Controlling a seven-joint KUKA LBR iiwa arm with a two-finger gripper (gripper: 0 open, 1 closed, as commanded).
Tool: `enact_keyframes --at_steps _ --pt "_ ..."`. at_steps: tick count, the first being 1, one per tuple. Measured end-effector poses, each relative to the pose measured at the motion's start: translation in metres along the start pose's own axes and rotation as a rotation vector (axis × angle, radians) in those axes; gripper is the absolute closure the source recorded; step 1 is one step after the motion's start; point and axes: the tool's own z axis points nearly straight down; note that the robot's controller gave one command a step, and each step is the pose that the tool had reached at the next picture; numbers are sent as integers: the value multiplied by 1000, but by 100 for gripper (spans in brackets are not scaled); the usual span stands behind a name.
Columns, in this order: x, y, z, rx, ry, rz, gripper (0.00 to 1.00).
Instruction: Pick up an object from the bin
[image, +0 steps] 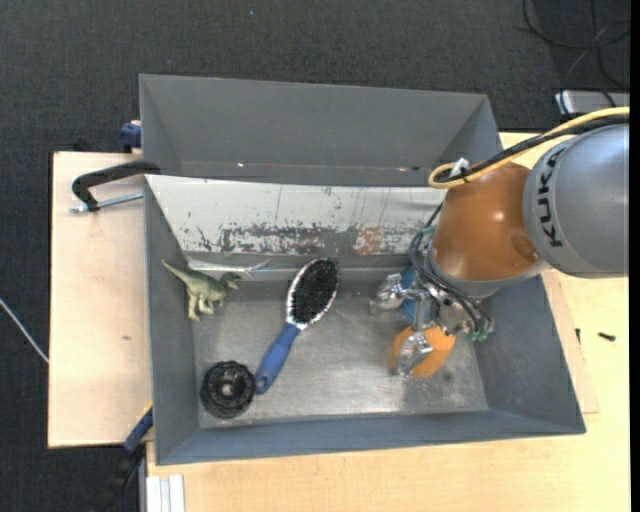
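- Since the arm reaches in from the right, the thing it is over is the one lying farthest right of the hairbrush (300, 315): a small rounded orange object (434, 358) on the bin (350, 425) floor, well apart from the brush.
- The gripper (420, 335) sits low over this object, its metal parts overlapping the orange on the side nearest the brush. I cannot tell whether it is spread, pressed together or pinching the object, so I would not call the object held.
- The object lies alone, so a grasp here probably risks knocking nothing else.
- The hairbrush lies slantwise, with its black bristle head toward the back wall and its blue handle running down and left.
- A black round thing (227, 388) lies just beside the end of the handle.
- A small dinosaur toy (203, 287) lies on its side left of the brush head, out of the arm's way.
- The arm's orange cover (485, 235) hangs up and right of the brush, above the gripper.
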Motion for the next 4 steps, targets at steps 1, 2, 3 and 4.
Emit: enact_keyframes --at_steps 1,2,3,4 --pt "12 -46 -5 1 1 7 0" --pt "2 -107 0 3 -6 -324 0" --pt "1 -106 -1 2 -7 -323 100" --pt "21 -107 -205 9 -10 -486 100"
